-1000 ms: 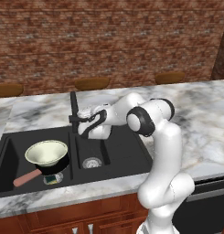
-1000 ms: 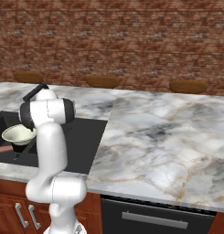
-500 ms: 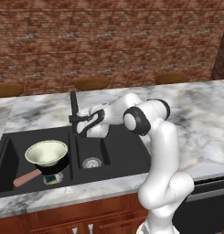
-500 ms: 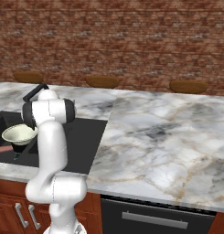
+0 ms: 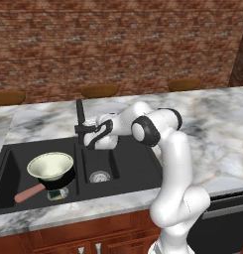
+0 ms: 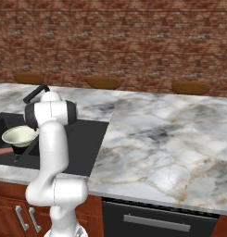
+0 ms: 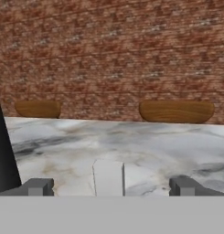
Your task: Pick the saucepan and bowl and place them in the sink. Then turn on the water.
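**Ana:** Saucepan [image 5: 57, 179] first, fine, but start me at the pincer [image 5: 87, 135].

**Ben:** It sits at the slim black faucet [image 5: 80, 119], at the back rim of the sink [image 5: 138, 171]. From the left base view I can't tell whether it touches the faucet. In the hand view the two dark fingertips [image 7: 38, 186] stand far apart with a pale upright block between them, clear of both, so it is wide and holds nothing. A black upright edge runs down the left of that view, and the marble table [image 7: 145, 151] and brick wall [image 7: 113, 55] lie beyond.

**Ana:** And the pan?

**Ben:** Small, round and black, with a short salmon-pink handle pointing to the front left. It rests in the left basin. The bowl [image 5: 50, 165] sits in it: pale cream outside, greenish inside. A small green and dark item lies on the basin floor just beside the pan. The right basin has a round steel drain [image 5: 99, 176].

**Ana:** The right base view?

**Ben:** The bowl [image 6: 20, 135] shows past the arm, inside the sink [image 6: 87, 134], with a bit of the pink handle at the left edge.

**Ana:** What changed from a second ago?

**Ben:** The hand has crept a little closer to the faucet. Pan and bowl have not moved, and the pincer is as wide as before.
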### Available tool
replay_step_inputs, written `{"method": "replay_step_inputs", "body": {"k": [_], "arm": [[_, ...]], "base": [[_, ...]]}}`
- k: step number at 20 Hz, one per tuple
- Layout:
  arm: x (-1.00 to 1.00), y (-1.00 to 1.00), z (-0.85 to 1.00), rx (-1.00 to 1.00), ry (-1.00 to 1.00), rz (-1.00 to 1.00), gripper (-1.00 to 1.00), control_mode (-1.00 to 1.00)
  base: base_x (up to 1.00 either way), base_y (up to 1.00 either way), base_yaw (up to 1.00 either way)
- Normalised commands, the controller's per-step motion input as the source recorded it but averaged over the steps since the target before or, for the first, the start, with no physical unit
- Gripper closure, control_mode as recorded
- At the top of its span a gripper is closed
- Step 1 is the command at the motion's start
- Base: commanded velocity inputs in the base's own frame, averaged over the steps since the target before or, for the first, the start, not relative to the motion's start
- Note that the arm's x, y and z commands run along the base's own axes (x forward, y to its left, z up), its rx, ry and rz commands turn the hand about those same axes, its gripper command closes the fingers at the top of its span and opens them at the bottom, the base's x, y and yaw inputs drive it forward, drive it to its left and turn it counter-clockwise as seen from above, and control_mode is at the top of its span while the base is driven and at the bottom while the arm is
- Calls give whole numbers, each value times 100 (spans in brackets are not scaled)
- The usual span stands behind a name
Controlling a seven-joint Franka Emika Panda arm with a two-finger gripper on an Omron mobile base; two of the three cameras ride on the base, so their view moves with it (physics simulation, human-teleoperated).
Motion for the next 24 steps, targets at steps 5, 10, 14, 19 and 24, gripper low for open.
{"method": "replay_step_inputs", "body": {"k": [5,10,14,19,24], "arm": [[1,0,-21,0,0,0,-100,-100],[2,0,-4,3,-1,0,-100,-100],[0,0,0,3,-3,0,-100,-100],[0,0,0,1,-4,-2,-100,-100],[0,-11,0,0,-4,-5,-100,-100]], "base": [[0,0,0],[0,0,0],[0,0,0],[0,0,0],[0,0,0]]}}
